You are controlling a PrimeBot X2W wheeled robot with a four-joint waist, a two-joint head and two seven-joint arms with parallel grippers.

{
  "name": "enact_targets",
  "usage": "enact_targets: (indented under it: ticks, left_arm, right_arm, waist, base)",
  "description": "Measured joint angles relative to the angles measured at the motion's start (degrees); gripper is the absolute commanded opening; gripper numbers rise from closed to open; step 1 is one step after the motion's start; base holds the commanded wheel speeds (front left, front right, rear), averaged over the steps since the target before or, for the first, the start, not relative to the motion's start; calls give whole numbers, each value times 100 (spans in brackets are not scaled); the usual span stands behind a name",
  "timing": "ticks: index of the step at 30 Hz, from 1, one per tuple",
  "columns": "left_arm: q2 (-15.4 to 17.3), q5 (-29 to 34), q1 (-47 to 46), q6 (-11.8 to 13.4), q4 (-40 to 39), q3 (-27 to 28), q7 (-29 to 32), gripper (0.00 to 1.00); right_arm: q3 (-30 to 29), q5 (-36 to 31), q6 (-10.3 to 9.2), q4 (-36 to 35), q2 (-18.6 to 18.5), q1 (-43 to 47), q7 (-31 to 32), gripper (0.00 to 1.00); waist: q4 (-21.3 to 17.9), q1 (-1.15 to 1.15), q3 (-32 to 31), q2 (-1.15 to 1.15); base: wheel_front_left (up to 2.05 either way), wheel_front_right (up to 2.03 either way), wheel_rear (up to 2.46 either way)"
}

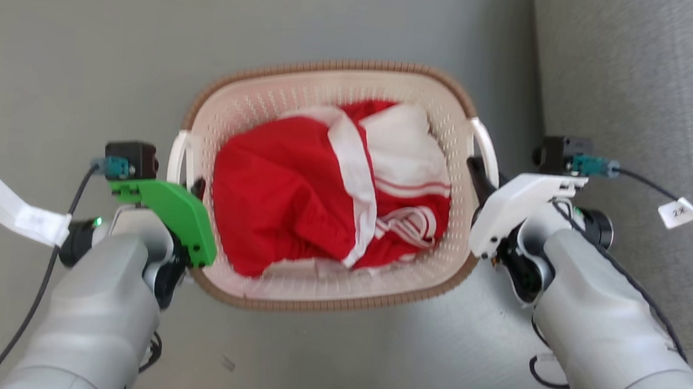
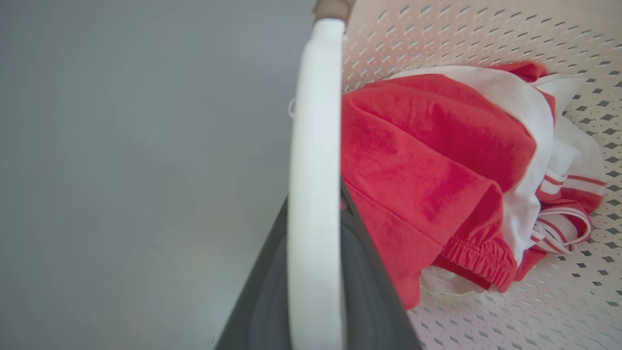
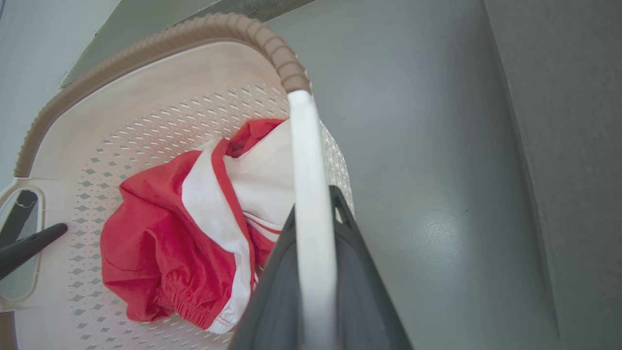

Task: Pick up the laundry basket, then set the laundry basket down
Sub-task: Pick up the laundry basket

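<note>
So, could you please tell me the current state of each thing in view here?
laundry basket: upright, partly filled.
red and white clothing: crumpled, lying inside the basket.
left gripper: shut on the basket's left handle.
right gripper: shut on the basket's right handle.

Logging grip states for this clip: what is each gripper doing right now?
Left gripper: closed on the basket's left handle.
Right gripper: closed on its right handle.
</note>
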Motion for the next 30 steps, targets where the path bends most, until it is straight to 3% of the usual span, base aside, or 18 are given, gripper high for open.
enact_targets:
  ticks: [30]
  left_arm:
    - [-2, -678, 1398, -60, 40, -389, 878, 0]
  right_arm:
    - [778, 599, -9, 198, 8, 1234, 846, 0]
  waist:
    - [-122, -1, -2193, 0]
  base:
    - [0, 0, 0]
